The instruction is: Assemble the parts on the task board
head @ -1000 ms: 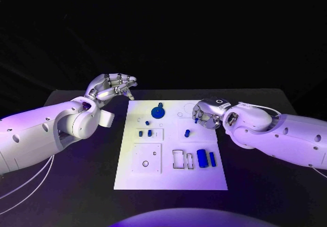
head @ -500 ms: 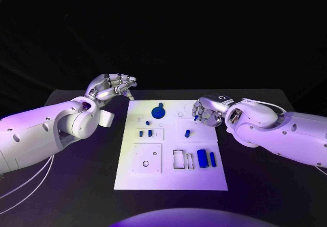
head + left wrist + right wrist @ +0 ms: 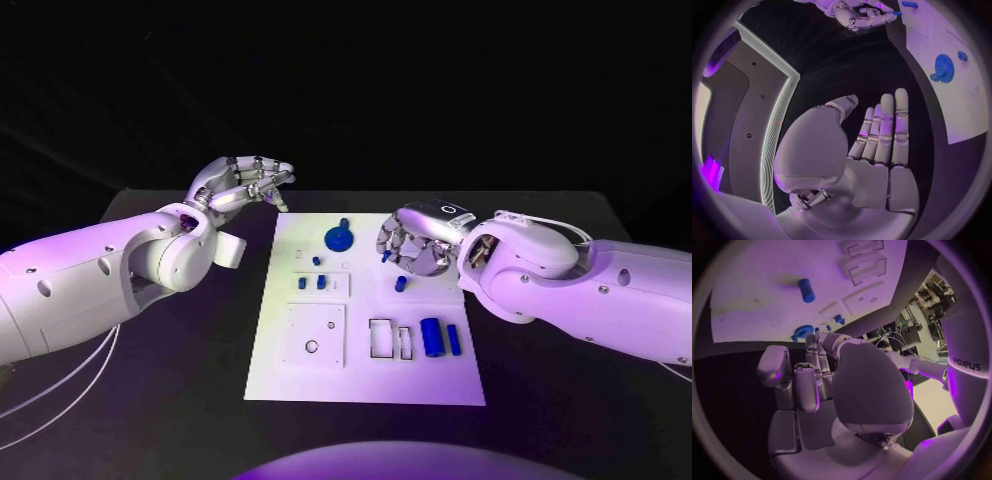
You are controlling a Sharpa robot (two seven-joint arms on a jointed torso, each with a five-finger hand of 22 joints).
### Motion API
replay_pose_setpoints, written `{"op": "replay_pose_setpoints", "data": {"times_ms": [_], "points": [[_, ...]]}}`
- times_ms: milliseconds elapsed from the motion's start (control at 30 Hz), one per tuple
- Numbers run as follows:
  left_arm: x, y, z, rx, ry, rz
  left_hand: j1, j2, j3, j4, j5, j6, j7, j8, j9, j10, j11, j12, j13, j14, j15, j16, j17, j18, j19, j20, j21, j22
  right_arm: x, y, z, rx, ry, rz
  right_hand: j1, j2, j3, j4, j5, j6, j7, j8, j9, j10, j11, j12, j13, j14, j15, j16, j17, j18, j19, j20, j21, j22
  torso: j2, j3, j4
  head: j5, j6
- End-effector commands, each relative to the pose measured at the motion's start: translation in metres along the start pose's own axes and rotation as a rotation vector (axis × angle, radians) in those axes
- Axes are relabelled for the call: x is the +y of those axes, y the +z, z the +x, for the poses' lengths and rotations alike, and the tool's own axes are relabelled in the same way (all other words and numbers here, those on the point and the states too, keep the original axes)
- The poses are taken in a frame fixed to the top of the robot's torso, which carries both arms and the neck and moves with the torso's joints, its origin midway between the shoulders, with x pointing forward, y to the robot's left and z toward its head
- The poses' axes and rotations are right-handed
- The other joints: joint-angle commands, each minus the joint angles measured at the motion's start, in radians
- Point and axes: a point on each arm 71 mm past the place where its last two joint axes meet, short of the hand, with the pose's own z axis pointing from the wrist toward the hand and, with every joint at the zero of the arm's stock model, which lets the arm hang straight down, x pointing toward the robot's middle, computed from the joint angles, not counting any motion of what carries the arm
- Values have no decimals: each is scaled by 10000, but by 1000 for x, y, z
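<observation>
The black worktop carries the white board in its middle, lying flat and running away from the robot.

The right hand hovers over the far right part of the board, palm turned down. In the left wrist view a small blue peg shows at its fingertips, seemingly pinched between thumb and a finger; from the head view the peg is little more than a blue speck under that hand.

The left hand hangs above the worktop just beyond the board's far left corner, clear of the board. Its fingers are partly bent and close together with the thumb opposite them, and it holds nothing.

On the board, a round blue disc with a knob sits near the far edge. A thick blue cylinder lies near the right edge toward the robot, with a thin blue bar just beside it. A short blue pin stands near the middle, close to the right hand. Two small blue studs sit side by side in a raised oblong on the left half.
</observation>
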Motion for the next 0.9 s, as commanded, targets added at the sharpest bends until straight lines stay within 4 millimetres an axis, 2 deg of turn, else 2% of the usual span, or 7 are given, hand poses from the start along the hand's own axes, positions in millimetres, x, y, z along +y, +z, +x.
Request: {"op": "replay_pose_setpoints", "data": {"times_ms": [33, 200, 267, 467, 667, 800, 900], "points": [[0, 1, 2, 267, -27, 61, -32, -23, -19, 25, 12, -62, 359, -22, -9, -62, -12, -37, -13, -2, 76, 11, 8, 135, 84, -2, -63, -15, 17, 4, 4, 28, 129, -572, -111, 43, -3, -43, 25, 25, 58, 29, 799, 18, -26, 50, 18, 295, -24, -34, -11, -133, 39, -40, 10, 168, -14, 4, -25, 185, -36], [0, 2, 2, 260, -45, 55, -28, -23, -23, 26, 11, -71, 363, -22, -10, -78, -9, -39, -15, -5, 79, 12, 11, 134, 87, -1, -68, -19, 40, 10, 18, 242, 201, -1218, -120, 47, 8, -65, 25, 19, 61, 29, 806, 15, -25, 49, 22, 293, -23, -40, -26, -129, 35, -41, -8, 161, -21, -10, -40, 351, -116], [1, 3, 3, 279, -61, 38, -28, -23, -23, 26, 11, -71, 363, -22, -10, -78, -9, -39, -15, -5, 79, 12, 11, 134, 87, -1, -68, -19, 47, 13, 25, 303, 245, -1444, -129, 57, 26, -99, 25, 11, 65, 29, 816, 10, -24, 47, 29, 293, -22, -39, -26, -125, 29, -41, -31, 153, 1, 6, -25, 454, -161], [2, 5, 6, 403, -130, -24, 16, 10, -11, 19, 44, -97, 374, -14, -15, -122, 1, -34, -18, -23, 87, 6, 16, 135, 97, 2, -88, -34, 66, 17, 50, 584, 426, -1943, -136, 70, 49, -139, 25, 1, 69, 29, 826, 5, -22, 46, 36, 292, -21, -42, -35, -119, 20, -42, -61, 142, 16, 10, -20, 728, -262], [2, 6, 9, 502, -180, -47, -7, 7, -35, 45, 44, -118, 384, -10, -19, -151, 12, -29, -19, -36, 99, 3, 20, 131, 100, 9, -105, -47, 74, 19, 65, 798, 521, -2076, -153, 83, 71, -180, 23, -13, 77, 26, 838, -8, -16, 41, 43, 289, -18, -49, -51, -118, 20, -41, -69, 141, 21, 32, -12, 826, -350], [2, 6, 9, 528, -193, -47, -12, 4, -49, 56, 47, -143, 393, -11, -24, -180, 21, -27, -21, -53, 107, -2, 23, 129, 98, 14, -121, -57, 76, 20, 71, 914, 518, -2078, -153, 83, 71, -180, 23, -13, 77, 26, 838, -8, -16, 41, 43, 289, -18, -49, -51, -118, 20, -41, -69, 141, 3, 11, -32, 902, -404], [2, 6, 9, 540, -198, -50, -12, 4, -49, 56, 47, -143, 393, -11, -24, -180, 21, -27, -21, -53, 107, -2, 23, 129, 98, 14, -121, -57, 76, 21, 75, 1009, 488, -2040, -153, 83, 71, -180, 23, -13, 77, 26, 838, -8, -16, 41, 43, 289, -18, -49, -51, -118, 20, -41, -69, 141, 7, 16, -37, 943, -453]]}}
